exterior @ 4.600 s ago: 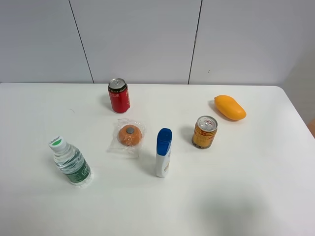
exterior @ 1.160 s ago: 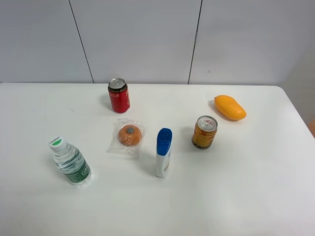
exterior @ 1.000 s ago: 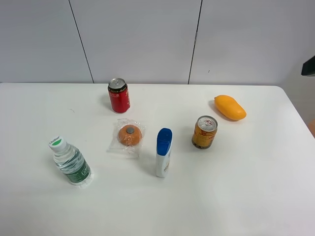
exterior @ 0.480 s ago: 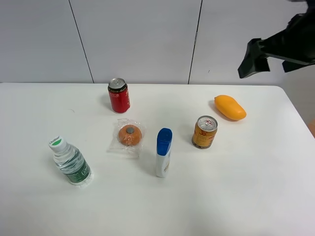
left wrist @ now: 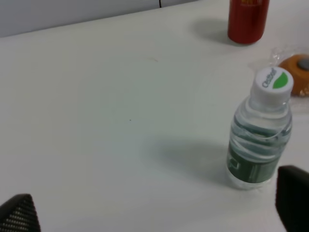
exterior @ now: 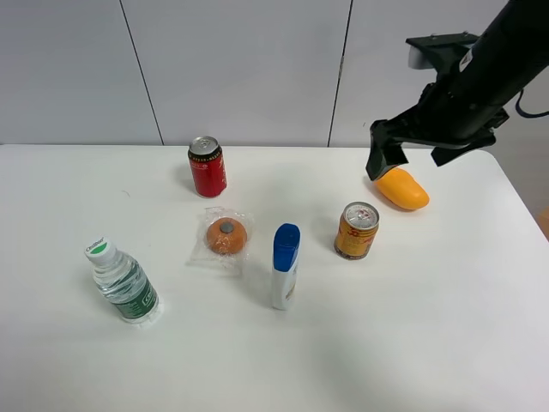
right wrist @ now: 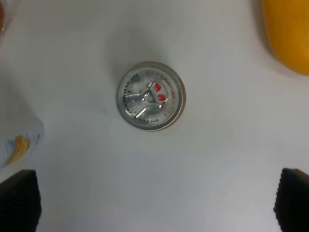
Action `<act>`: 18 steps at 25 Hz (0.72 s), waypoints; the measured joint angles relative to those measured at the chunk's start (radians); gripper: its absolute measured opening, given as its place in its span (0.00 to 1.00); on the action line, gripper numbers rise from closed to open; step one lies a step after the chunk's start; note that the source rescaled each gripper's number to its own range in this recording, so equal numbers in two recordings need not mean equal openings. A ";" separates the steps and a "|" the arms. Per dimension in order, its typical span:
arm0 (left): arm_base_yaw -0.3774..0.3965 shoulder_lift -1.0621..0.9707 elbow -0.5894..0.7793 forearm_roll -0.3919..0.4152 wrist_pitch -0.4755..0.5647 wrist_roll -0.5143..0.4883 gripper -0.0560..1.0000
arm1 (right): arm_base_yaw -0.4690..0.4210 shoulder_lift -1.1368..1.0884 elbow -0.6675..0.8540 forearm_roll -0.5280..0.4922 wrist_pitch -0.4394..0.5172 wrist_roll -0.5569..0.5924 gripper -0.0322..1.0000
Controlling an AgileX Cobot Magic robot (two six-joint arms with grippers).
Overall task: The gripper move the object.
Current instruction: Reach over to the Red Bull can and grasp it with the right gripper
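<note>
**White bench (exterior: 446, 335), one arm poised overhead**

Grey wall panels back the bench, and we take the gold can (exterior: 356, 232) (right wrist: 150, 95) as our landmark. It stands upright and untouched between a mango (exterior: 401, 189) (right wrist: 287, 36), just beyond it to the right, and a blue-capped bottle (exterior: 285, 266) near its left. Further left of the can lies a wrapped orange thing (exterior: 226, 236) (left wrist: 297, 72). Well apart on that side stand a red can (exterior: 208, 167) (left wrist: 247, 19) and a water bottle (exterior: 122, 281) (left wrist: 260, 140).

The right gripper (exterior: 413, 148) (right wrist: 155, 203) hangs high above the can, its jaws spread wide and holding nothing. Its wrist camera looks straight down on the can's silver top, which sits about midway between the two tips. We read this as centring for a grasp from above, with the jaws opened wide enough to pass either side of the round body. With the mango so near, we judge the descent should stay square over the can.

The left gripper (left wrist: 154, 208), seen only in its own wrist view, sits by the water bottle, well apart from the can. Its jaws are also spread and empty. We take it to be parked there because the can lies on the other arm's side.
</note>
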 joint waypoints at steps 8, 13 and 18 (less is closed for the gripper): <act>0.000 0.000 0.000 0.000 0.000 0.000 1.00 | 0.027 0.131 0.000 0.004 -0.003 -0.006 0.91; 0.000 0.000 0.000 0.000 0.000 0.000 1.00 | 0.032 0.198 -0.018 0.004 -0.004 -0.006 0.91; 0.000 0.000 0.000 0.000 0.000 0.000 1.00 | 0.035 0.246 -0.020 0.005 -0.013 -0.006 0.91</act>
